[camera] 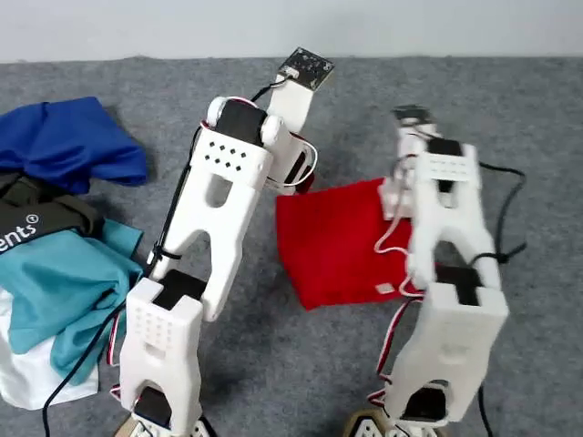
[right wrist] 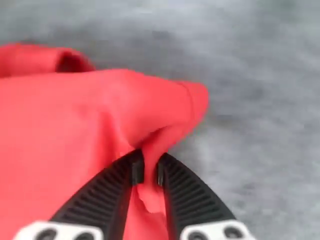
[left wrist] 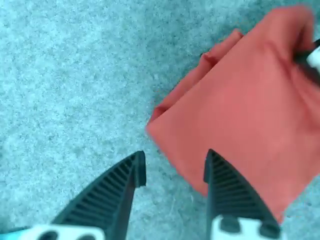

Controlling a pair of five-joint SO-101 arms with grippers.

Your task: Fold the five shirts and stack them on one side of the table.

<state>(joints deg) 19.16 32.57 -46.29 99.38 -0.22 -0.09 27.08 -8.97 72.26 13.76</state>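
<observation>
I see a red shirt (camera: 337,241), partly folded, lying right of centre. At the left, four crumpled ones are heaped together: a blue shirt (camera: 68,141) farthest, then a black shirt (camera: 46,214), a teal shirt (camera: 64,282), and a white shirt (camera: 32,369) nearest.

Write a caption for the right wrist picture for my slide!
Right gripper pinches a fold of the red shirt over the gray table.

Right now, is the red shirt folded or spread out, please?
The red shirt is partly folded: layered edges show, and the right gripper pinches a fold.
</observation>
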